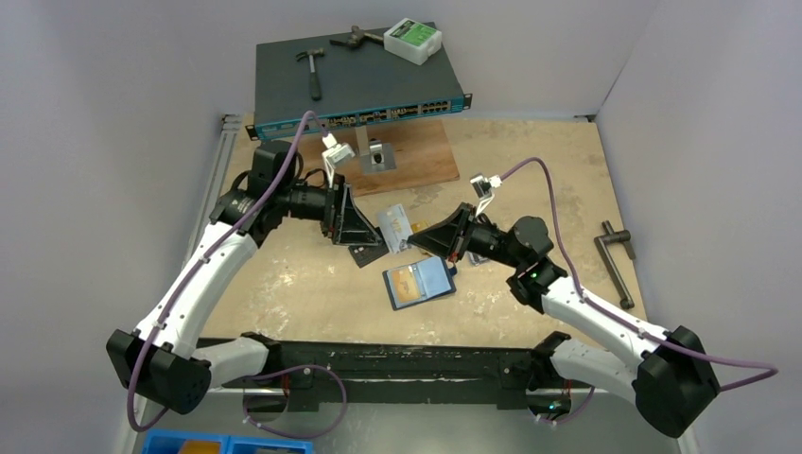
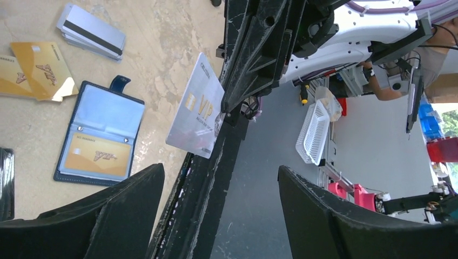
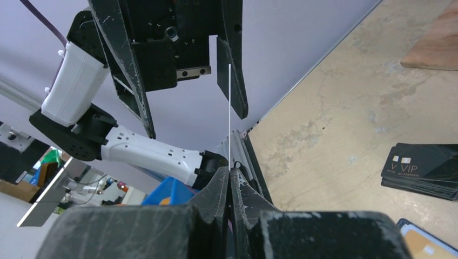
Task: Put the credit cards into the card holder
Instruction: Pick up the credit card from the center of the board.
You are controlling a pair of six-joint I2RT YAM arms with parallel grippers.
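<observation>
left pincer (image 2: pixel 220 178) stands wide, and that's the story: the silver vip card (image 2: pixel 195 105) is up in the air just in front of its fingertips, not yet in the gap, not on the desk (image 1: pixel 312 284). right pincer (image 3: pixel 229 181) is clamped tight on one edge of it. from the right wrist we see the card dead edge-on, a thin white line running straight out from those closed jaws towards the left pincer's mouth. it sits off-centre there, nearer one of the left fingers (image 3: pixel 237 81) than the other; whether it touches, we can't tell. so the card's flat faces look at the two left fingers, which we reckon is right for a handover squeeze. from the left wrist, the right pincer's hold looks to be on a long edge, so the long axis would run across the reach, not along it.

down below, the card holder (image 1: pixel 419 282) lies open on the desk, pale blue inside up, one gold card (image 2: pixel 97 155) in a pocket. it lies toward the near edge from both pincers, a touch nearer the right arm's. loose gold cards (image 2: pixel 38 70), a silver stack (image 2: pixel 92 29) and black cards (image 3: pixel 424 170) lie around it.
</observation>
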